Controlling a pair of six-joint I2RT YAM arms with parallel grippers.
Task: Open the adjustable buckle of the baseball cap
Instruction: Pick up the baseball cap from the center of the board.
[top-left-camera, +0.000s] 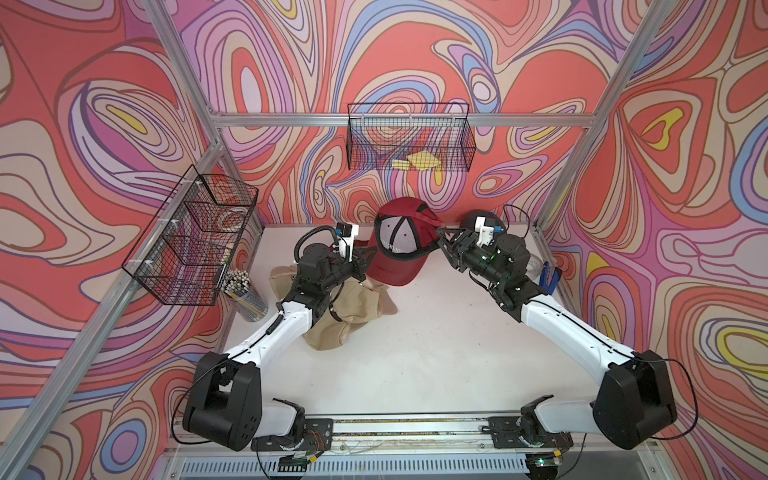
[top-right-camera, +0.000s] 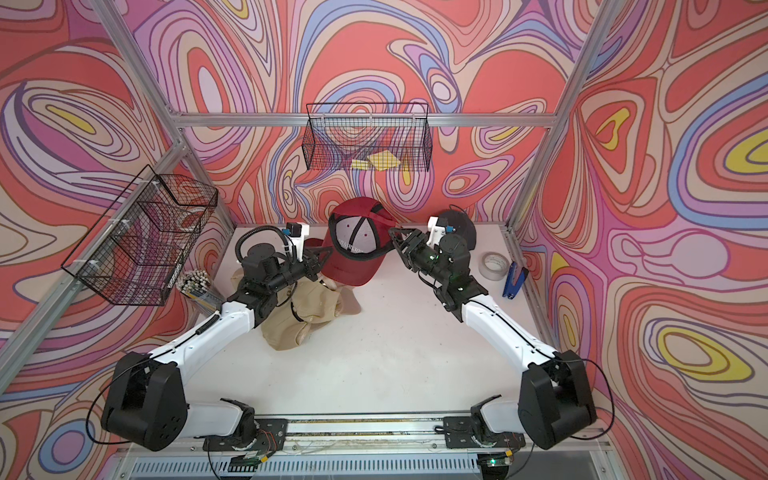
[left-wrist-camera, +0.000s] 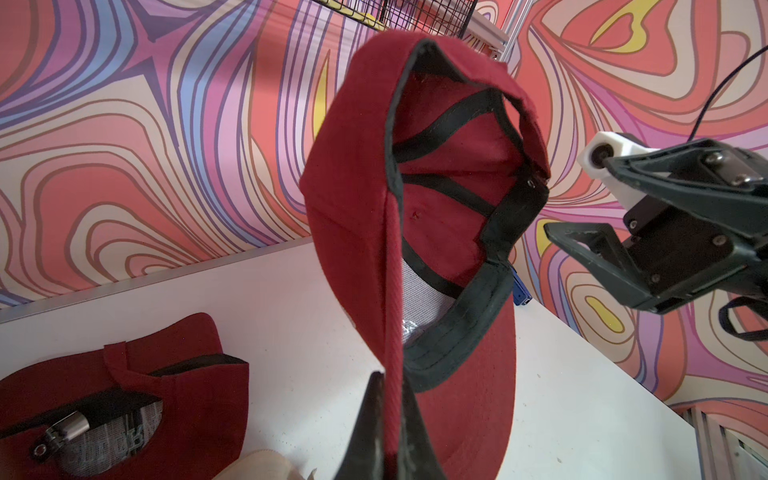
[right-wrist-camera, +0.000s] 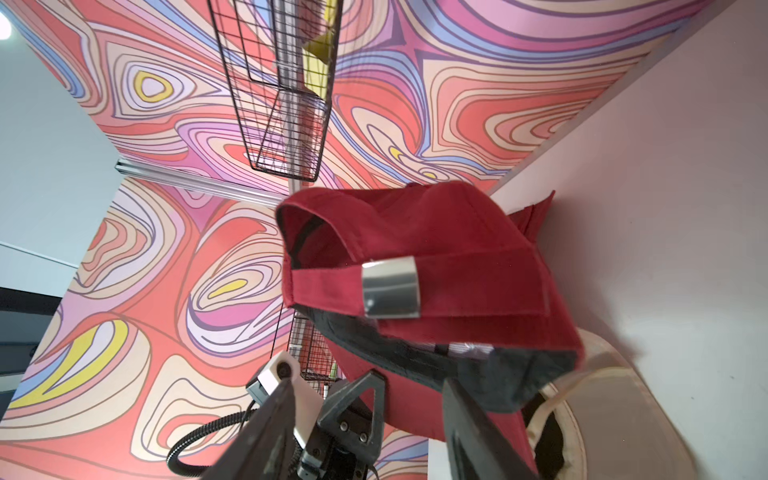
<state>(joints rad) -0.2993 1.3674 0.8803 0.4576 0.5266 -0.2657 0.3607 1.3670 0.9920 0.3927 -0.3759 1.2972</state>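
The red baseball cap (top-left-camera: 395, 266) (top-right-camera: 353, 266) is held up off the table near the back, its inside facing the top views. My left gripper (top-left-camera: 370, 254) (left-wrist-camera: 392, 382) is shut on a red edge of the cap (left-wrist-camera: 357, 187). The silver buckle (right-wrist-camera: 390, 286) sits on the red back strap (top-left-camera: 428, 219), facing the right wrist camera. My right gripper (top-left-camera: 443, 237) (right-wrist-camera: 370, 419) is open just short of the strap end. Nothing lies between its fingers (left-wrist-camera: 598, 164). The cap's black sweatband hangs just beyond them.
A second red cap (left-wrist-camera: 124, 395) and a beige cap (top-left-camera: 349, 311) lie under the left arm. A black cap (top-left-camera: 482, 220), tape roll (top-right-camera: 494, 266) and blue stapler (top-right-camera: 515, 278) sit at the right. A pencil cup (top-left-camera: 243, 291) and wire baskets (top-left-camera: 191, 237) (top-left-camera: 409, 141) line the walls.
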